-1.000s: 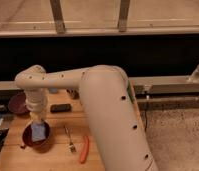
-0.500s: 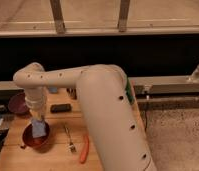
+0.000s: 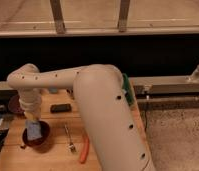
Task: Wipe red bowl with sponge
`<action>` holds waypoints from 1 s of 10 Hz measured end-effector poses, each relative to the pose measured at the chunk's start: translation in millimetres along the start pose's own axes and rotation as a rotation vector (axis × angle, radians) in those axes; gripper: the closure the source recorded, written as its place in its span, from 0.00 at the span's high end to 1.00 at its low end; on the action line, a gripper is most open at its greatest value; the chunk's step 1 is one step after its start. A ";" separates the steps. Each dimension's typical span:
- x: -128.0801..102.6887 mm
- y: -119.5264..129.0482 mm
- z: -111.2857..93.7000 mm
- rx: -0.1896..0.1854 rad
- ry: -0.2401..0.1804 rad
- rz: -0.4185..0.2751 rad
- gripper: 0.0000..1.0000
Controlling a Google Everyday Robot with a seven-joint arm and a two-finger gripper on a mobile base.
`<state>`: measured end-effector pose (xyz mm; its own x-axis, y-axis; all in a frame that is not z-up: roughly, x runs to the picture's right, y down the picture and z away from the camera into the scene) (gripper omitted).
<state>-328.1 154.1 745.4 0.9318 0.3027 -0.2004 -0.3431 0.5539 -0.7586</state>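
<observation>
Up and to the left of the jaws, partly hidden behind the arm, the dark purple bowl (image 3: pixel 13 105) sits on the wooden table (image 3: pixel 53 157). The gripper (image 3: pixel 32 121) points straight down over the red bowl (image 3: pixel 42 139), its jaws closed on the light blue sponge (image 3: pixel 34 131), which hangs just below them inside that bowl. To the right of the jaws are a black block (image 3: pixel 60 107), farther back, a fork (image 3: pixel 69 140) and an orange sausage- or carrot-like item, all apart from the bowl.

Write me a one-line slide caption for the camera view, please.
Gripper directly above the sponge inside the red bowl, with a fork and black block nearby on the wooden table.
</observation>
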 end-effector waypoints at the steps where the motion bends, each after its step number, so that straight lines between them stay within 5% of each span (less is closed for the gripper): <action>1: 10.7 0.7 0.7 -0.002 0.006 0.027 0.00; 6: 35.6 -41.9 -4.6 0.040 0.019 0.146 0.00; 10: 5.6 -40.9 -0.1 0.045 0.014 0.081 0.00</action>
<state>-308.9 133.1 775.3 0.9024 0.3369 -0.2688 -0.4218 0.5624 -0.7112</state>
